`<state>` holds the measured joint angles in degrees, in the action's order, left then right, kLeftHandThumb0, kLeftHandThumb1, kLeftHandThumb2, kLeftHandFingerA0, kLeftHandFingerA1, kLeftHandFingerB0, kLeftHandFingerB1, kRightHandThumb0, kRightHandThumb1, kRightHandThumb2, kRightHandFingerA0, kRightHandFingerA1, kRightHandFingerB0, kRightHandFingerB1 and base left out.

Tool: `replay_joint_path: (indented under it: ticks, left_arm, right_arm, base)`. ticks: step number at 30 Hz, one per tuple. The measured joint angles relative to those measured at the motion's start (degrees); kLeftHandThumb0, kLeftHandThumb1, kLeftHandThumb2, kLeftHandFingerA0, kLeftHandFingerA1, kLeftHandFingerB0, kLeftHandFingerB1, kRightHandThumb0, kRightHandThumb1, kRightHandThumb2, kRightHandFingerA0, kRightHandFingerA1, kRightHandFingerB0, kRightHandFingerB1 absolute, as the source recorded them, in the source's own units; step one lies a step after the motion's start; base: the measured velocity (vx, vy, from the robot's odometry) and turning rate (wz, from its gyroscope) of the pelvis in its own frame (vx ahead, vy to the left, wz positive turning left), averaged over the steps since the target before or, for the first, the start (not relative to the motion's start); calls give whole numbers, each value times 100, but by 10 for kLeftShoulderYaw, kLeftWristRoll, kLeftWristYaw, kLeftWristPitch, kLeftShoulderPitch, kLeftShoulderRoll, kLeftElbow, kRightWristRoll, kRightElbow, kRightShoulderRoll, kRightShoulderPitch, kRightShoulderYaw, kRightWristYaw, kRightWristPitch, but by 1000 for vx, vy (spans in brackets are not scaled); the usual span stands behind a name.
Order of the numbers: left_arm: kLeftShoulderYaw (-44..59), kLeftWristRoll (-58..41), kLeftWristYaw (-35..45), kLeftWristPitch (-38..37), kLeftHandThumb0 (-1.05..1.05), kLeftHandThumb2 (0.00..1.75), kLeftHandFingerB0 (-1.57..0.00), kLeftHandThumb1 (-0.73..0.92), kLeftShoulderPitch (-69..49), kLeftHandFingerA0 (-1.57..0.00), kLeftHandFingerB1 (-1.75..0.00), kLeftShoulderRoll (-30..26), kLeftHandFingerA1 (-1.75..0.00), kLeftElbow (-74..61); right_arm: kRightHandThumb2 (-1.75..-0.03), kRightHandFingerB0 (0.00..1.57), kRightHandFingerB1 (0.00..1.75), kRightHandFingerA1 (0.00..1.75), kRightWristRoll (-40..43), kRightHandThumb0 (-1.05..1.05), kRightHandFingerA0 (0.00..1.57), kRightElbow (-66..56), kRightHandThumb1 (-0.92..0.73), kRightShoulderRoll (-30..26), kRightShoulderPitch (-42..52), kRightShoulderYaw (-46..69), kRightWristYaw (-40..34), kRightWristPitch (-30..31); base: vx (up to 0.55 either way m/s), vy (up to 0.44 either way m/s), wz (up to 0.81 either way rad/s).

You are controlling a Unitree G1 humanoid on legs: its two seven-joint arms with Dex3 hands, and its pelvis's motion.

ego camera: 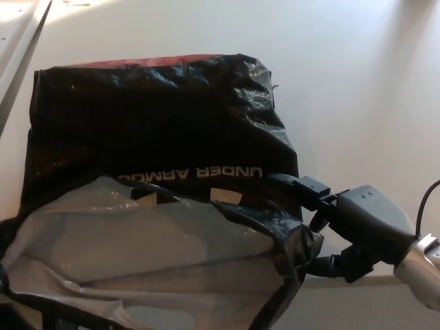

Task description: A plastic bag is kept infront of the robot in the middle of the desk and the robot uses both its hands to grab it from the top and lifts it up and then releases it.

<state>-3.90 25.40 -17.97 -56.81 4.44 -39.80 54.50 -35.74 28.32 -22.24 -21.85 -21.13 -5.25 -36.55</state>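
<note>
The crinkled black plastic bag [158, 130] lies lengthwise away from the robot, grey-lined mouth nearest, its right rim pinched by the black right hand [323, 230].

The right robot hand [344, 227] pinches the open rim of the black plastic bag [158, 130] on the white desk [344, 82].

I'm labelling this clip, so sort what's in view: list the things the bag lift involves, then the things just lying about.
In the job:
- black plastic bag, mouth open toward the camera
- right hand, fingers at the bag's right top edge
- white desk the bag sits on

Just lying about:
- pale rail along the desk's far left edge
- black cable by the right wrist
</note>
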Motion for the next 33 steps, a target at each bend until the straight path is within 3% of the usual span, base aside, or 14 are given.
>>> replay_joint_path:
  ticks: [1, 5, 9, 14, 15, 16, 19, 20, 21, 22, 23, 28, 31, 33]
  left_arm:
    - [0, 1, -1, 0, -44, 64, -11, 39, 2, -116, -37, 1, -88, 2]
    - [-3, 2, -3, -2, -39, 56, -14, 49, 7, -118, -31, 4, -82, 4]
    - [-4, 2, -3, -4, -42, 63, -11, 39, 12, -117, -37, 11, -88, 5]
    - [-4, 1, -3, -4, -39, 56, -15, 48, 13, -118, -31, 16, -82, 4]
    - [-4, 1, -3, -4, -45, 65, -10, 40, 13, -117, -38, 17, -89, 4]
    - [-4, 0, -3, -4, -28, 81, -1, 32, 13, -108, -44, 18, -97, 3]
    - [-4, -2, -2, -4, -28, 81, -2, 31, 12, -108, -44, 22, -97, -1]
    - [-3, -2, -2, -4, -35, 54, -16, 46, 12, -118, -31, 23, -83, -1]
    - [-3, -3, -2, -4, -27, 82, -4, 31, 12, -108, -46, 25, -98, -3]
    - [-3, -4, -2, -4, -28, 82, -2, 32, 12, -108, -45, 26, -98, -3]
    - [-4, -4, -2, -4, -34, 54, -15, 47, 12, -119, -31, 27, -88, -3]
    - [-6, -5, 1, -4, -32, 54, -15, 46, 16, -120, -31, 28, -92, -4]
    - [-9, -5, 2, -5, -33, 54, -16, 47, 18, -120, -32, 28, -93, -4]
    - [-12, -4, 1, -6, -34, 54, -16, 48, 20, -121, -32, 28, -94, -4]
  right_arm:
    - [-74, 0, 19, 67, 1, -57, 93, -1, -37, 0, 1, 0, 1, 0]
    - [-74, 0, 22, 65, 9, -56, 88, -19, -36, 0, 12, 2, 12, 1]
    - [-75, 0, 17, 66, 26, -60, 91, -40, -38, 1, 25, 5, 28, 1]
    - [-73, 5, 19, 64, 52, -61, 90, -74, -37, 1, 41, 13, 58, 7]
    - [-75, 1, 28, 66, 57, -52, 88, -77, -34, 1, 42, 14, 63, 8]
    - [-74, 1, 28, 66, 63, -53, 88, -80, -34, 1, 44, 14, 69, 9]
    - [-56, 6, 23, 57, 72, -52, 97, -84, -46, 2, 48, 15, 82, 12]
    - [-73, 5, 24, 64, 73, -56, 88, -84, -35, 3, 48, 15, 83, 12]
    - [-74, 2, 28, 65, 77, -53, 87, -86, -34, 5, 49, 15, 89, 14]
    - [-72, 5, 24, 64, 80, -56, 88, -87, -35, 5, 50, 15, 92, 16]
    - [-73, 5, 25, 64, 81, -57, 88, -87, -36, 6, 51, 15, 95, 18]
    - [-71, 8, 19, 65, 83, -60, 94, -98, -37, 10, 53, 14, 109, 33]
    - [-75, 1, 28, 68, 83, -54, 92, -103, -35, 12, 53, 14, 115, 42]
    - [-70, 9, 23, 64, 84, -61, 91, -100, -37, 12, 53, 15, 119, 45]
  base:
    - [0, 0, 0]
    - [0, 0, 0]
    - [0, 0, 0]
    - [0, 0, 0]
    - [0, 0, 0]
    - [0, 0, 0]
    - [0, 0, 0]
    - [0, 0, 0]
    - [0, 0, 0]
    - [0, 0, 0]
    - [0, 0, 0]
    - [0, 0, 0]
    - [0, 0, 0]
    - [0, 0, 0]
